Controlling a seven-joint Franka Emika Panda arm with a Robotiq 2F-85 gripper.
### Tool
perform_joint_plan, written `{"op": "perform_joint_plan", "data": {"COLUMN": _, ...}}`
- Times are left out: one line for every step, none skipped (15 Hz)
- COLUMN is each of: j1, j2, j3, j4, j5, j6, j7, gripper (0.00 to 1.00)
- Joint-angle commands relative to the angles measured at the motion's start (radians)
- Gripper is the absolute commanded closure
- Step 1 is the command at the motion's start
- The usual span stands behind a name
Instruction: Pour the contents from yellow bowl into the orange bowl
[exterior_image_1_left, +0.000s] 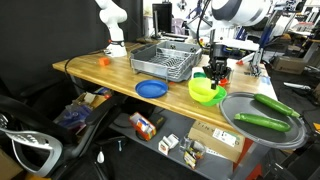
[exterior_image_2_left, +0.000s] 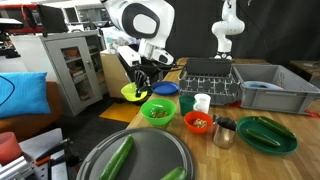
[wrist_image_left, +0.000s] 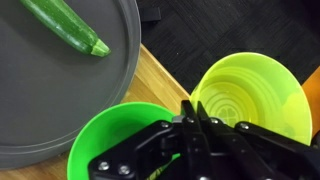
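The yellow bowl (wrist_image_left: 245, 95) looks empty inside, with only moulded rings showing. My gripper (wrist_image_left: 192, 112) is shut on its near rim. In an exterior view the yellow bowl (exterior_image_2_left: 131, 93) hangs tilted in the gripper (exterior_image_2_left: 143, 84) near the table's corner. The orange bowl (exterior_image_2_left: 198, 122) sits on the table apart from the gripper, beyond the green bowl, with small bits inside. In an exterior view the gripper (exterior_image_1_left: 214, 72) is above the yellow bowl (exterior_image_1_left: 201, 89).
A larger green bowl (wrist_image_left: 115, 135) (exterior_image_2_left: 157, 110) sits right beside the yellow bowl. A grey round tray (wrist_image_left: 50, 90) (exterior_image_2_left: 135, 155) holds zucchini. A blue plate (exterior_image_2_left: 166, 89), white cup (exterior_image_2_left: 202, 102), metal cup (exterior_image_2_left: 224, 131), dark green plate (exterior_image_2_left: 266, 137) and dish rack (exterior_image_2_left: 212, 75) stand around.
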Motion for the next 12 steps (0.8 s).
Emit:
{"op": "perform_joint_plan", "data": {"j1": -0.017, "j2": -0.05, "j3": 0.0, "j4": -0.069, "j5": 0.018, "j6": 0.059, "j7": -0.013, "gripper": 0.99}}
{"op": "perform_joint_plan", "data": {"j1": -0.02, "j2": -0.059, "j3": -0.002, "j4": -0.085, "j5": 0.027, "j6": 0.081, "j7": -0.007, "gripper": 0.99}}
{"op": "perform_joint_plan", "data": {"j1": -0.024, "j2": -0.068, "j3": -0.002, "j4": -0.098, "j5": 0.039, "j6": 0.098, "j7": -0.007, "gripper": 0.99}}
{"op": "perform_joint_plan", "data": {"j1": -0.029, "j2": -0.079, "j3": -0.002, "j4": -0.112, "j5": 0.054, "j6": 0.117, "j7": -0.007, "gripper": 0.99}}
{"op": "perform_joint_plan", "data": {"j1": -0.034, "j2": -0.088, "j3": -0.003, "j4": -0.127, "j5": 0.069, "j6": 0.138, "j7": -0.004, "gripper": 0.99}}
{"op": "perform_joint_plan", "data": {"j1": -0.037, "j2": -0.096, "j3": -0.005, "j4": -0.14, "j5": 0.086, "j6": 0.155, "j7": 0.003, "gripper": 0.99}}
{"op": "perform_joint_plan", "data": {"j1": -0.04, "j2": -0.105, "j3": -0.007, "j4": -0.153, "j5": 0.105, "j6": 0.173, "j7": 0.012, "gripper": 0.99}}
{"op": "perform_joint_plan", "data": {"j1": -0.043, "j2": -0.111, "j3": -0.009, "j4": -0.166, "j5": 0.121, "j6": 0.189, "j7": 0.018, "gripper": 0.99}}
{"op": "perform_joint_plan", "data": {"j1": -0.045, "j2": -0.119, "j3": -0.013, "j4": -0.177, "j5": 0.137, "j6": 0.205, "j7": 0.034, "gripper": 0.99}}
{"op": "perform_joint_plan", "data": {"j1": -0.046, "j2": -0.125, "j3": -0.016, "j4": -0.188, "j5": 0.151, "j6": 0.219, "j7": 0.053, "gripper": 0.99}}
{"op": "perform_joint_plan", "data": {"j1": -0.045, "j2": -0.129, "j3": -0.02, "j4": -0.198, "j5": 0.16, "j6": 0.236, "j7": 0.073, "gripper": 0.99}}
{"op": "perform_joint_plan", "data": {"j1": -0.045, "j2": -0.133, "j3": -0.025, "j4": -0.207, "j5": 0.171, "j6": 0.252, "j7": 0.098, "gripper": 0.99}}
